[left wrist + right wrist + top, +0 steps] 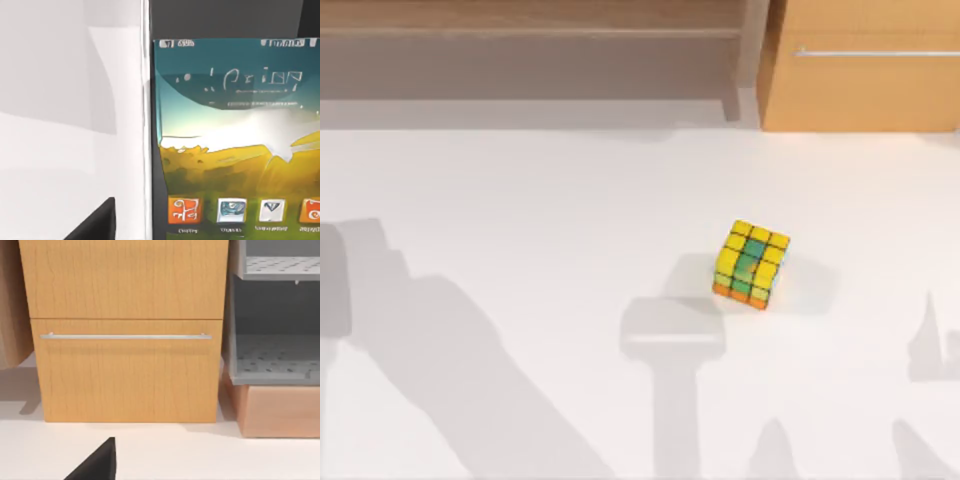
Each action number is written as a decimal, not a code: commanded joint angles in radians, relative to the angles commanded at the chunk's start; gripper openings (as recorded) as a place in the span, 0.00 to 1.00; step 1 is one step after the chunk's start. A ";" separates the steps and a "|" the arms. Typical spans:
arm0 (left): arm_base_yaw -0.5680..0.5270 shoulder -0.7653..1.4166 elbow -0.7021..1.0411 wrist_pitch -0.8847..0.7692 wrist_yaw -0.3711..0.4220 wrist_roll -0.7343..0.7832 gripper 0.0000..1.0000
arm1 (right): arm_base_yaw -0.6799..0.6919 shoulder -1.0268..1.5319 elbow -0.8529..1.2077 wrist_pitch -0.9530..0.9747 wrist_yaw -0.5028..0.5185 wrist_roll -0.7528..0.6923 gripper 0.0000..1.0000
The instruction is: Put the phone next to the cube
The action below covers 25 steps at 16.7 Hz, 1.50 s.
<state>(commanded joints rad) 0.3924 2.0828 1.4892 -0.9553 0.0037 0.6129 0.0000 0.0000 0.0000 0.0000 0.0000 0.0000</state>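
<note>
The cube point(751, 264) rests on the white table, right of centre in the top view, with yellow stickers, a green middle stripe and an orange lower edge. The phone point(235, 135) is very close in the left wrist view, with a lit landscape screen, app icons along its lower part and a white rim point(146, 120) against the white table. A dark piece of my left gripper point(97, 225) juts in beside the phone's rim; whether it touches the phone I cannot tell. A similar dark piece of my right gripper point(97, 465) hangs over the table before a cabinet.
A wooden cabinet point(865, 65) with a metal drawer handle point(125, 336) stands at the table's back right. A grey shelf unit point(275, 350) stands beside it. Arm shadows fall across the table's front point(670, 340).
</note>
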 joint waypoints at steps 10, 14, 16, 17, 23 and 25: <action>0.000 0.066 -0.069 0.134 0.001 0.001 1.00 | 0.000 0.000 0.000 0.000 0.000 0.000 1.00; 0.000 0.066 -0.069 0.134 0.001 0.001 0.85 | 0.000 0.000 0.000 0.000 0.000 0.000 1.00; 0.000 0.066 -0.069 0.134 0.001 0.001 0.70 | 0.000 0.000 0.000 0.000 0.000 0.000 1.00; 0.000 0.066 -0.069 0.134 0.001 0.001 0.62 | 0.000 0.000 0.000 0.000 0.000 0.000 1.00; 0.000 0.066 -0.069 0.134 0.001 0.001 0.17 | 0.000 0.000 0.000 0.000 0.000 0.000 1.00; 0.000 0.066 -0.069 0.134 0.001 0.001 0.02 | 0.000 0.000 0.000 0.000 0.000 0.000 1.00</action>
<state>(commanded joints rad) 0.3929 2.1483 1.4204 -0.8209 0.0042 0.6143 0.0000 0.0000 0.0000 0.0000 0.0000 0.0000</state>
